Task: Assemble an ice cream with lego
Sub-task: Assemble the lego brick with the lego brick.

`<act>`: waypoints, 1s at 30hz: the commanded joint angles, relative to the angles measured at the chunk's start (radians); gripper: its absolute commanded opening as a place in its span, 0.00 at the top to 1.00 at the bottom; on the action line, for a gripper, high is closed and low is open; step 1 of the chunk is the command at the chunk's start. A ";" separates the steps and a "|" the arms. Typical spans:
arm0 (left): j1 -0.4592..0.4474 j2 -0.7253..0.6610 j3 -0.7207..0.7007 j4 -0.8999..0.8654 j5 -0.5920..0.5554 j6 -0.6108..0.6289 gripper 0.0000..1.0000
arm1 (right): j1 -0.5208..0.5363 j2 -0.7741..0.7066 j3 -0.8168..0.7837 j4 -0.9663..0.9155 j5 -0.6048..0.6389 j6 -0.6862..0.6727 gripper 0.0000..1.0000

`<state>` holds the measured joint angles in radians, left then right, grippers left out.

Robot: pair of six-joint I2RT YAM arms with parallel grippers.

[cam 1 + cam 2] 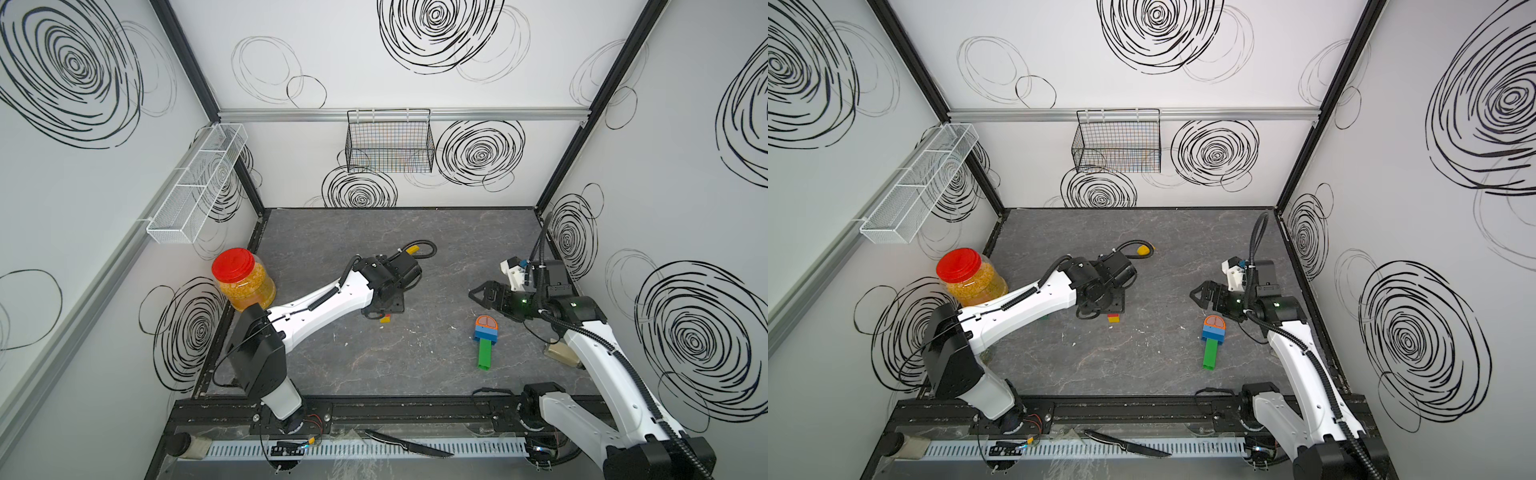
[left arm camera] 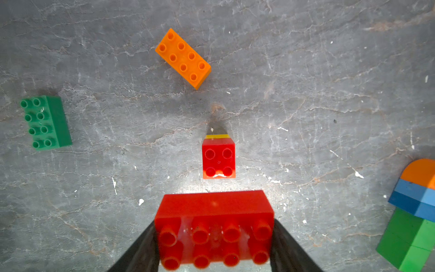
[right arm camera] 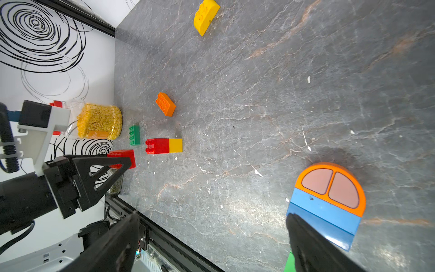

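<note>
A green-stemmed, blue-and-orange plastic brick lolly (image 1: 485, 338) lies flat on the grey marbled desk (image 1: 415, 365); the right claw (image 3: 211, 215) gapes wide at its rounded end; farther in, the left claw (image 2: 214, 226) clamps a red eight-stud brick (image 2: 213, 205) beside an upright red-on-yellow stack (image 2: 219, 157); a yellow rounded brick (image 1: 412, 249) lies beyond.

Robotics lab test cell: aluminium frame (image 1: 291, 114), swirl-printed white walls (image 1: 340, 54), marbled tabletop (image 1: 415, 357), wire basket (image 1: 390, 143), left arm (image 1: 324, 305) and right arm (image 1: 602, 361) on base rail (image 1: 415, 411).

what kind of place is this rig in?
Probably a lab robot test cell, not a home: swirl-printed wall panels on a metal frame, and a left arm and right arm mounted on a front rail.
</note>
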<state>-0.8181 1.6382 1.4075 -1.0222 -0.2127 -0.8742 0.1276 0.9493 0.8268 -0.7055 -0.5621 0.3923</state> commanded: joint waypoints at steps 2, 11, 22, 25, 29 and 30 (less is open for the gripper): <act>0.028 0.035 0.044 -0.014 0.054 0.040 0.64 | -0.003 0.006 0.028 0.016 -0.009 0.007 0.00; 0.068 0.073 0.044 -0.001 0.119 0.069 0.65 | -0.005 0.023 0.015 0.034 -0.013 0.003 0.00; 0.101 0.104 0.033 0.034 0.140 0.072 0.66 | -0.005 0.039 0.006 0.048 -0.015 0.006 0.00; 0.107 0.107 0.033 0.045 0.149 0.073 0.66 | -0.005 0.039 0.006 0.048 -0.014 0.006 0.00; 0.108 0.117 0.028 0.046 0.153 0.081 0.66 | -0.005 0.040 0.006 0.048 -0.014 0.008 0.00; 0.108 0.117 0.024 0.049 0.154 0.081 0.66 | -0.005 0.039 0.007 0.047 -0.014 0.010 0.00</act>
<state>-0.7158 1.7378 1.4319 -0.9764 -0.0666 -0.8028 0.1276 0.9852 0.8284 -0.6746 -0.5655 0.3992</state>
